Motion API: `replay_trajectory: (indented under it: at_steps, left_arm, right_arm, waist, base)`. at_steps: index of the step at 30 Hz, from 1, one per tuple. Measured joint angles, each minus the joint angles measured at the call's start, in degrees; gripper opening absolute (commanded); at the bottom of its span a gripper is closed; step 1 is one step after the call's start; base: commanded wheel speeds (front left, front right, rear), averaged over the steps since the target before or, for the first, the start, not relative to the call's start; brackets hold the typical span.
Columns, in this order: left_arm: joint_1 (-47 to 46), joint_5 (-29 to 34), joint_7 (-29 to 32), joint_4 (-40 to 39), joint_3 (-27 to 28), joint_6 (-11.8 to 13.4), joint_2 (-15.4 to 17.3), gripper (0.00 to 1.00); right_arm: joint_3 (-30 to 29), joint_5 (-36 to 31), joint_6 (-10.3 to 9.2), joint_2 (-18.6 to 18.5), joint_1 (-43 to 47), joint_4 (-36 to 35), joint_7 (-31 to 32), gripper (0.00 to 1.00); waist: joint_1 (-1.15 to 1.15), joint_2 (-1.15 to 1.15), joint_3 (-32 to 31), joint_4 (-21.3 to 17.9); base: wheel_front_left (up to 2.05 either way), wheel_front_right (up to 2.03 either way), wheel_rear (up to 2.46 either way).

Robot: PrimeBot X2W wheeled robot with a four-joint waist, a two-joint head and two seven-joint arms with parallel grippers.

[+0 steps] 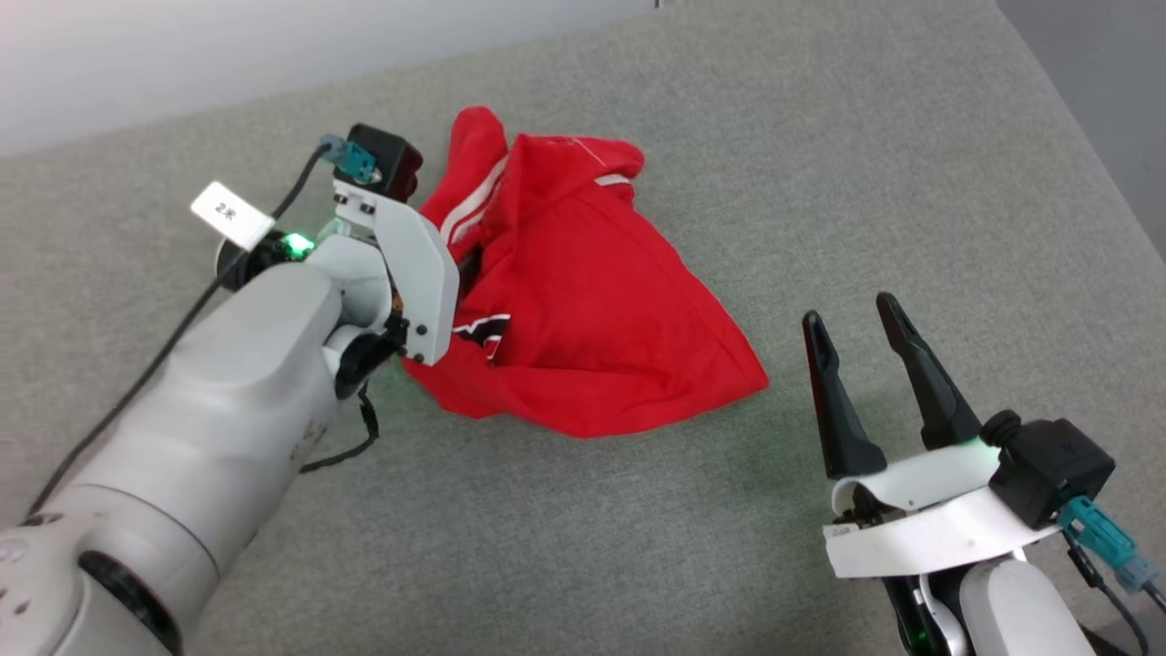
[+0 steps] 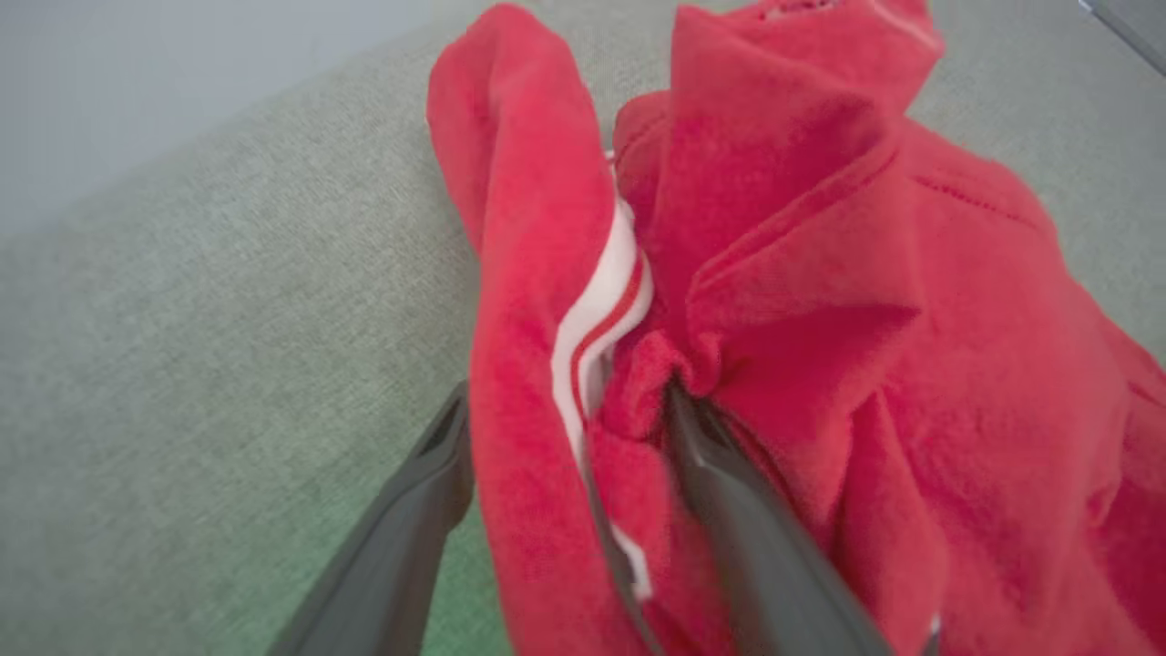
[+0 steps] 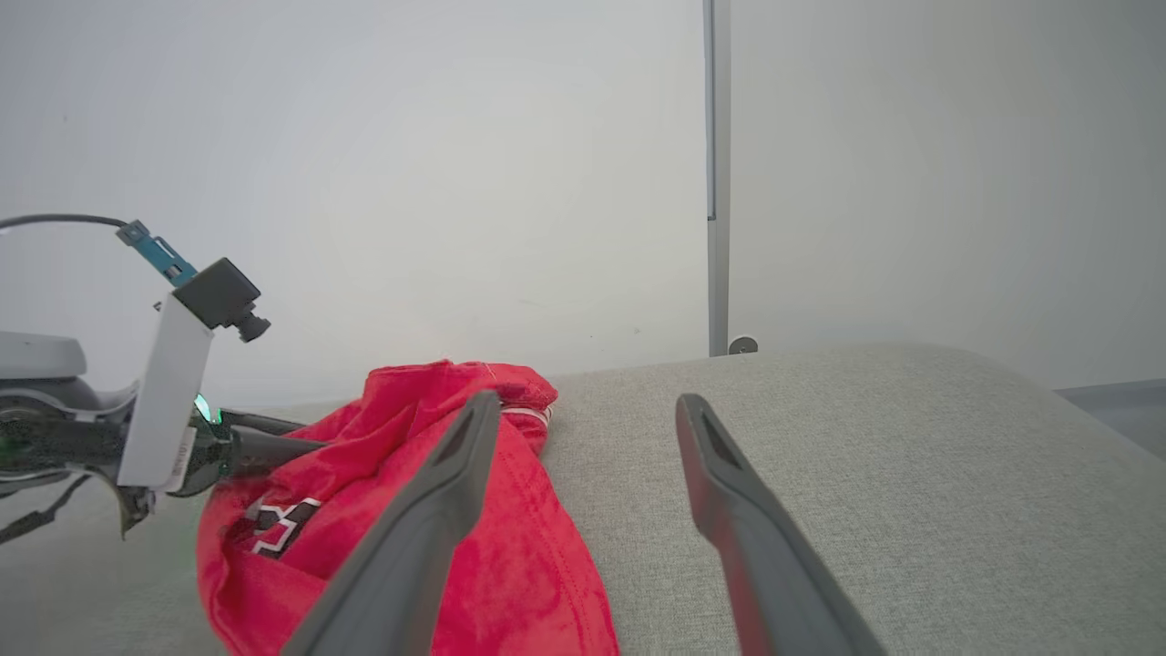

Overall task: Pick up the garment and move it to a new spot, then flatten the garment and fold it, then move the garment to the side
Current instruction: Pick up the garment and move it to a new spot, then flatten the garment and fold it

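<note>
Step in hand, as I judge it: first grasp for the pick-up.

- Red jersey-knit T-shirt with white, red-striped sleeve trim (the garment): lies crumpled in a heap on the grey woven-cloth table. Not spread, not folded. A scrap of black-and-white print shows at the heap's near-left edge.
- Left gripper: at the garment's left side, reaching into it. The fingers stand spread, straddling a thick upright fold that carries the striped trim; one finger lies outside the fold against the cloth, the other is buried in the creases. Not clenched.
- Right gripper: to the right of the garment, apart from it, over bare table. Released, holding nothing.

Doing it well, in my view: close on the whole fold rather than a single thin layer, and check that the outer finger has cloth behind it before lifting. A pinch on the trim alone may slip. Lift straight, so the heap trails free instead of dragging.

Materials: the garment is a soft, slightly fuzzy knit, limp, creasing in deep rounded ridges; expect it to sag and unroll when raised. The table covering is a coarse matte weave, likely to grip cloth a little. The fingers are dark, long, smooth and tapered.
</note>
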Motion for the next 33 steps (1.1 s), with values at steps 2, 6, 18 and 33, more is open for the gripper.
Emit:
replay_trajectory:
  at_steps: [2, 6, 18, 33]
  left_arm:
    - [-0.40, -0.38, -0.87, -0.97, -0.56, 0.00, 0.48, 1.00]
    - [-1.46, -1.03, -1.49, -3.98, -1.67, 0.00, 0.96, 1.00]
    - [-6.53, -1.00, 3.09, -12.65, -4.33, 0.01, -0.56, 1.00]
    - [-8.82, 3.69, 11.90, -5.93, -5.89, 0.01, -3.31, 1.00]
  right_arm:
    - [-0.27, -0.20, -0.01, 0.00, 0.63, 0.21, 0.00, 1.00]
    - [-0.75, -0.85, 0.00, 0.01, 1.63, 0.62, 0.00, 1.00]
    - [-1.22, -1.58, -0.01, 0.01, 4.19, 0.62, 0.00, 1.00]
    - [-0.64, 1.29, 0.00, 0.00, 3.04, -0.18, 0.00, 1.00]
  waist:
    - [0.00, 0.00, -0.76, 0.40]
    - [0.00, 0.00, -2.63, 1.45]
    - [0.00, 0.00, -7.50, 4.53]
    - [0.00, 0.00, -2.97, -0.05]
  base:
    - [0.00, 0.00, 0.00]
    - [0.00, 0.00, 0.00]
    - [0.00, 0.00, 0.00]
    - [0.00, 0.00, 0.00]
